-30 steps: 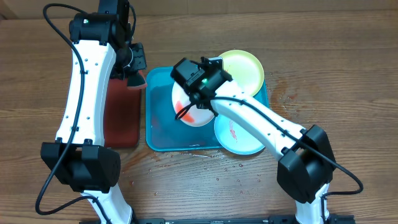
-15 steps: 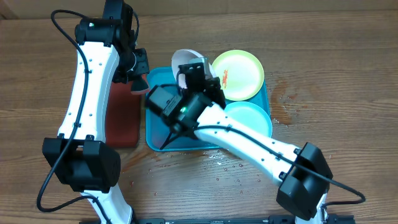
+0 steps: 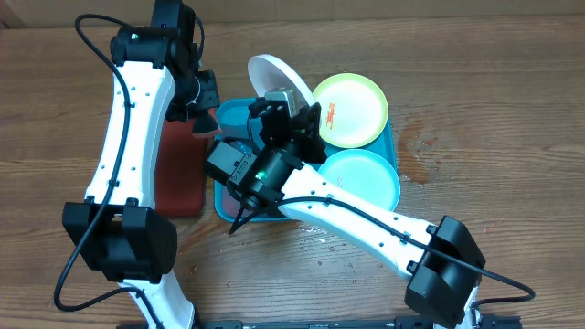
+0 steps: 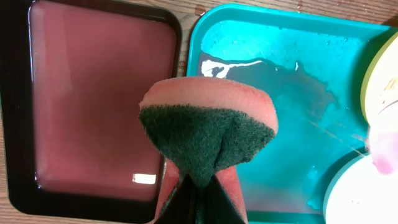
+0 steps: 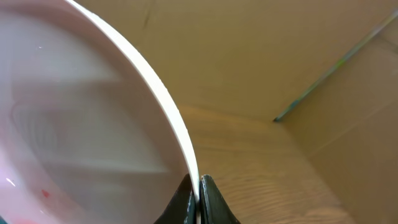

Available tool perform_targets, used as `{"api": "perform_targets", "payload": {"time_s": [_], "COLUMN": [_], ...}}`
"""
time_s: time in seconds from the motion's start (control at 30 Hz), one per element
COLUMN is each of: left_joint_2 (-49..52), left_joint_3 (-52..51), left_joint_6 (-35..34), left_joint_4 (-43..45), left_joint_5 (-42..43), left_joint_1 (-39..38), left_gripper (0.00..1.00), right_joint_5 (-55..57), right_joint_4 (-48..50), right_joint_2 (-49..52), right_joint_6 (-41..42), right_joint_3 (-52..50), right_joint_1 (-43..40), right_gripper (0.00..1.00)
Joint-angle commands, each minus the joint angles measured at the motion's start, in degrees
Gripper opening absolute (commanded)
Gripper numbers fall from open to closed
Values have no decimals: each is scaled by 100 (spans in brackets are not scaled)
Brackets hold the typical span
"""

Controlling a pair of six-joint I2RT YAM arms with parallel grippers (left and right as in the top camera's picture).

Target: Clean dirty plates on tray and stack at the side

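My right gripper is shut on the rim of the pinkish-white plate and holds it tilted on edge above the back of the blue tray. In the right wrist view the rim sits pinched between the jaws, and the plate's face carries a small red speck. The yellow-green plate, with a red smear, and the pale teal plate lie on the tray's right side. My left gripper is shut on a pink sponge with a green scouring pad, hovering over the tray's left rim.
A dark red, black-rimmed tray lies left of the blue tray. Water pools on the blue tray's floor. Wet patches mark the wooden table at the right and in front.
My right arm has lifted the pinkish-white plate higher above the tray and swung it up and back onto its edge. The left arm with the sponge has hardly moved.
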Motion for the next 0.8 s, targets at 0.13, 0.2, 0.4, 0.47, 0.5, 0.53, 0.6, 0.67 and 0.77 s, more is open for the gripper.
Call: {"api": "perform_targets", "payload": {"time_s": [0.13,0.2,0.4,0.47,0.5,0.53,0.6,0.67,0.77], "left_joint_2": [52,52,52,52,52,52,52,52,52], "left_joint_3": [-35,-35,-35,-35,-35,-35,-35,-35,-35], "left_joint_6": [-61,-61,-61,-59,-57,-57,-57,-57,-57], "left_joint_4": [31,33,31,28,28,28,33,44,50], "left_joint_5": [68,68,68,68,66,66,66,66,66], "left_joint_1": [-4,-4,-4,-4,-4,-4,-4,-4,-4], "left_gripper": [4,5,4,4,4,4,4,4,4], "right_joint_5": [-2253,-3244,-5453,-5974,-6225,-6474,-6911,-7294,-7783], "right_joint_4": [433,654,1235,1375,1443,1499,1659,1840,2203], "right_joint_2": [-229,-216,-118,-55,-2,44,133,205,249], "right_joint_6": [590,588,588,588,588,584,546,538,258], "right_joint_3": [-57,-197,-756,-957,-1049,-1132,-1294,-1453,-1674], "right_joint_1": [-385,-592,-1257,-1462,-1561,-1652,-1792,-1871,-1882], "right_gripper": [4,4,4,4,4,4,4,4,4]}}
